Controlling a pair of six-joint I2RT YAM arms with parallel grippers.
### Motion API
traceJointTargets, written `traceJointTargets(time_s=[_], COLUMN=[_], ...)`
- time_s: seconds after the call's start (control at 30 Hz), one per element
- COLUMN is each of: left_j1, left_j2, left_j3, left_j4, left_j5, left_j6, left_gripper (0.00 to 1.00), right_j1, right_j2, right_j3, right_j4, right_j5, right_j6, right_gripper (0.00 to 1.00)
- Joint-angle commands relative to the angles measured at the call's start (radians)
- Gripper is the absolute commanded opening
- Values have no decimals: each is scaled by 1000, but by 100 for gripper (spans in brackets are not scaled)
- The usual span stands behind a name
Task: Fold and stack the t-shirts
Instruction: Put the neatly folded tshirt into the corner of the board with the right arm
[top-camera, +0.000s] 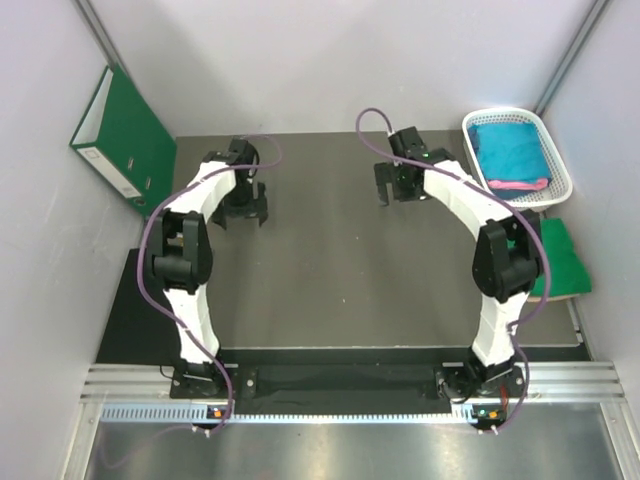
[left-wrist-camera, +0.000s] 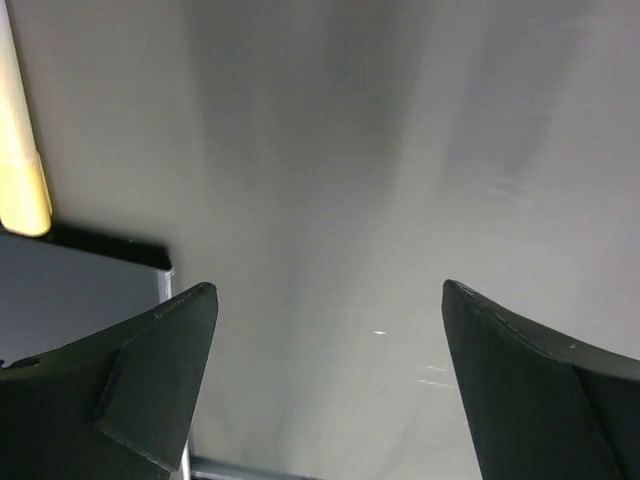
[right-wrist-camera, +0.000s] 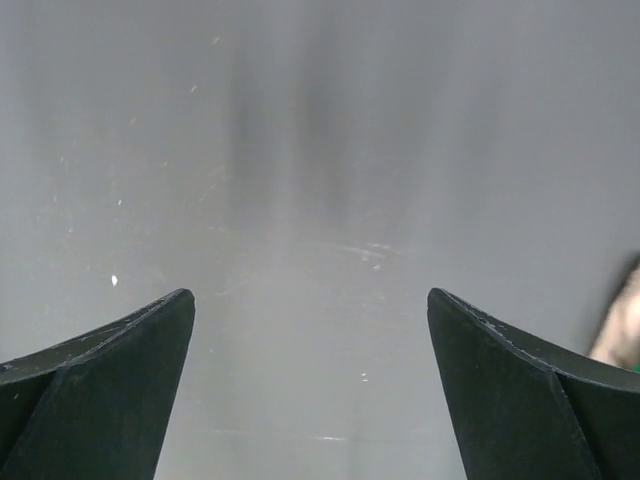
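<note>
Both grippers stand wide open and hold nothing. The left gripper and the right gripper hang over bare table, with no cloth between their fingers.

The teal shirt lies in the basket just right of the right gripper, with the pink shirt touching its near edge. The green shirt lies to the right of that gripper, beside its arm's elbow.

Several things could go wrong. A reach into the basket may catch a finger on the wall and drag the whole basket. Because teal and pink touch, one pinch may lift both. The green shirt sits to the right of the right gripper and close to the arm, so the reach looks awkward and a clumsy pull could slide it off the table's edge. The left gripper is well apart from every shirt – nearest to it is only the binder, off to its left.

The right arm covers part of the green shirt, so its fold cannot be judged. Whether more shirts lie under the teal one cannot be told. Both wrist views show mostly plain grey surface – a blurred pale-and-green scrap at the right gripper's right side is unreadable.
</note>
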Motion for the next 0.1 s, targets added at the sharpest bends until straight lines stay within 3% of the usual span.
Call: traceJointTargets(time_s=[0.0,0.07], left_j1=[23,25], left_j2=[-68,-77], left_j3=[-45,-51], left_j4=[16,31], left_j5=[-6,-19], left_j6=[18,13], left_gripper=[98,98], right_j1=[19,19], right_j2=[7,5], right_j3=[62,53], right_j4=[19,22], right_j5=[-13,-2], right_j6=[13,4], right_gripper=[100,100])
